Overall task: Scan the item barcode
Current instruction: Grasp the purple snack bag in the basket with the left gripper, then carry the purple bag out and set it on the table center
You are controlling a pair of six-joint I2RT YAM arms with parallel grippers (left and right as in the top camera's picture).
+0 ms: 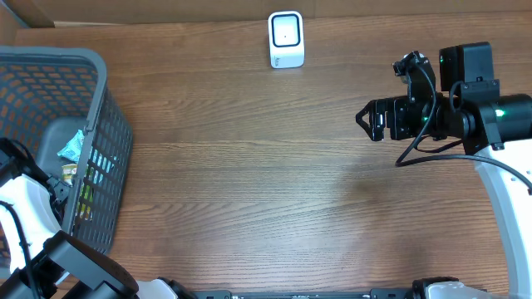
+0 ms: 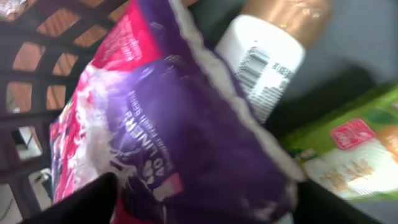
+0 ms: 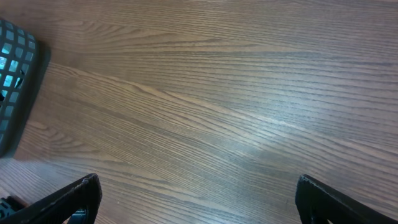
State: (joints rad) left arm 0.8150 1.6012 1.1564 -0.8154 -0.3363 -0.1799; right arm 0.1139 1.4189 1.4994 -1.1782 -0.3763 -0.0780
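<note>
Purple-and-pink crinkly plastic pouch [image 2: 180, 143], unseen overhead inside the grey mesh basket [image 1: 116, 141], sits in the left wrist view between the left tool's [image 2: 205, 202] wide fingers, grip unclear, so pinch it squarely before lifting; the right tool [image 3: 199, 202] gapes empty above brown wooden counter [image 3: 205, 81].

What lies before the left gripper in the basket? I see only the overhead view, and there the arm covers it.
Observer: A purple and pink packet fills the left wrist view, between the fingers of the left gripper.
Operator: Is any barcode showing?
Observer: Yes, on a white bottle with a gold cap, lying behind the packet.
Operator: Do the fingers grip the packet?
Observer: They stand wide on either side; contact I cannot tell.
</note>
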